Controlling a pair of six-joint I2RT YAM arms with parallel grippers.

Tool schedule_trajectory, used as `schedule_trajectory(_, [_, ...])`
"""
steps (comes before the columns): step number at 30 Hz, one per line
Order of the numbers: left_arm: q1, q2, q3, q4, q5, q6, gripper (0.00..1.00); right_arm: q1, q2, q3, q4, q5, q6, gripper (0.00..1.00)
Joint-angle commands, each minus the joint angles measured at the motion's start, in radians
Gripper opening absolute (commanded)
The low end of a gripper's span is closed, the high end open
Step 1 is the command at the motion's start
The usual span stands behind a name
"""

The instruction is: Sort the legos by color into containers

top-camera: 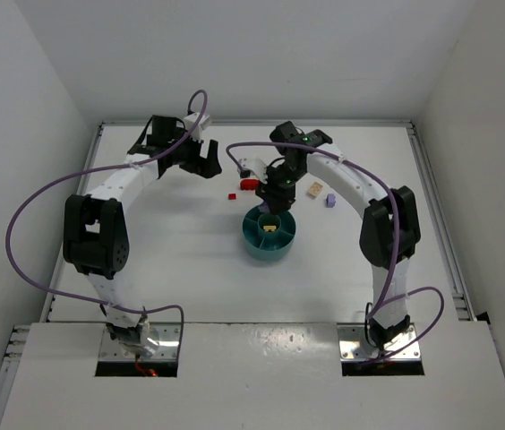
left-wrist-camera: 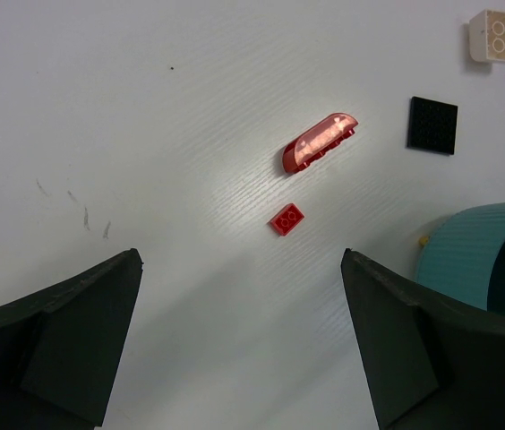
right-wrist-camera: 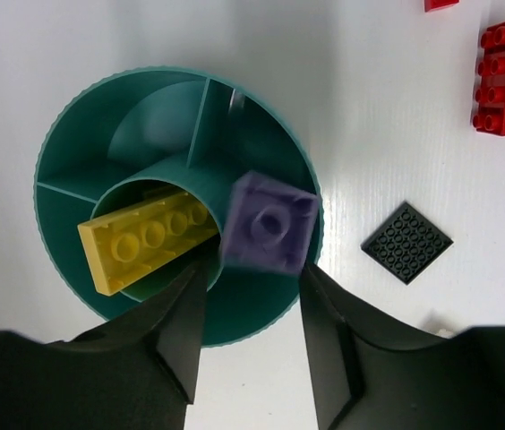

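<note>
There it was: the right gripper (right-wrist-camera: 252,276) hung over the teal dish (right-wrist-camera: 73,143) with its jaws parted, and the purple brick (right-wrist-camera: 268,222) sat just past the fingertips, blurred while everything around it was sharp. To my eye it was loose and dropping, though I could not tell whether it had landed. It lay over an outer wedge at the dish's 3 o'clock side in the wrist view, overlapping the rim.

The left gripper (left-wrist-camera: 241,260) was spread wide and empty, hovering over bare table (left-wrist-camera: 145,107) out at about 10 o'clock from the dish, with nothing between its fingers.

I judged the sorting to be early. One yellow brick (right-wrist-camera: 141,244) leaned in the centre cup (right-wrist-camera: 158,179), sticking out over its edge, so that colour looked done. The purple one was on its way in.

Five pieces waited on the table:
- Two reds lay up at 11 o'clock from the dish: a curved red piece (left-wrist-camera: 320,143) and a small red brick (left-wrist-camera: 286,219) just beside it.
- One black plate (left-wrist-camera: 432,125) lay flat near the rim at about 12.
- One tan brick (left-wrist-camera: 491,36) sat at about 1 o'clock.
- One lavender brick (top-camera: 330,201) sat near the tan one, at 2.

So the count was one yellow, two red, one black, one tan and two purplish — seven bricks and one dish. A yellow speck (left-wrist-camera: 423,240) showed against the dish's outer wall, too small to name. The gripper hid part of the dish, so I could not count every wedge.
</note>
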Motion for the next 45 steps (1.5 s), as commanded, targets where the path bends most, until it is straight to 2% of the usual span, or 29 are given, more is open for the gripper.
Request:
schedule_trajectory(1, [0.004, -0.025, 0.014, 0.022, 0.002, -0.005, 1.0, 0.005, -0.006, 0.035, 0.01, -0.015, -0.012, 0.46])
schedule_trajectory(7, [0.004, -0.016, 0.014, 0.031, 0.002, -0.005, 1.0, 0.005, -0.047, 0.015, 0.056, -0.006, 0.035, 0.52])
schedule_trajectory(9, [0.004, -0.016, 0.014, 0.031, 0.002, -0.005, 1.0, -0.015, -0.056, 0.015, 0.1, 0.003, 0.13, 0.52])
schedule_trajectory(13, [0.004, -0.025, 0.014, 0.031, 0.002, -0.005, 1.0, -0.096, -0.047, 0.049, 0.148, 0.075, 0.336, 0.45])
schedule_trajectory(18, [0.004, -0.025, 0.014, 0.04, 0.002, -0.005, 1.0, -0.241, -0.047, -0.06, 0.198, 0.178, 0.534, 0.44])
schedule_trajectory(22, [0.004, -0.025, 0.014, 0.04, 0.002, -0.005, 1.0, -0.343, -0.056, -0.189, 0.24, 0.313, 0.589, 0.47])
schedule_trajectory(25, [0.004, -0.025, 0.014, 0.049, 0.002, -0.014, 1.0, -0.38, -0.056, -0.239, 0.261, 0.338, 0.64, 0.51])
schedule_trajectory(30, [0.004, -0.016, 0.005, 0.049, 0.002, -0.023, 1.0, -0.429, 0.017, -0.217, 0.261, 0.293, 0.724, 0.51])
schedule_trajectory(41, [0.004, -0.034, -0.013, 0.049, -0.019, -0.023, 1.0, -0.438, 0.175, -0.081, 0.27, 0.286, 0.753, 0.51])
schedule_trajectory(44, [0.004, -0.034, -0.013, 0.049, -0.028, -0.023, 1.0, -0.438, 0.186, -0.081, 0.27, 0.286, 0.753, 0.45])
schedule_trajectory(45, [0.004, -0.034, -0.013, 0.049, -0.028, -0.023, 1.0, -0.449, 0.186, -0.081, 0.27, 0.275, 0.743, 0.38])
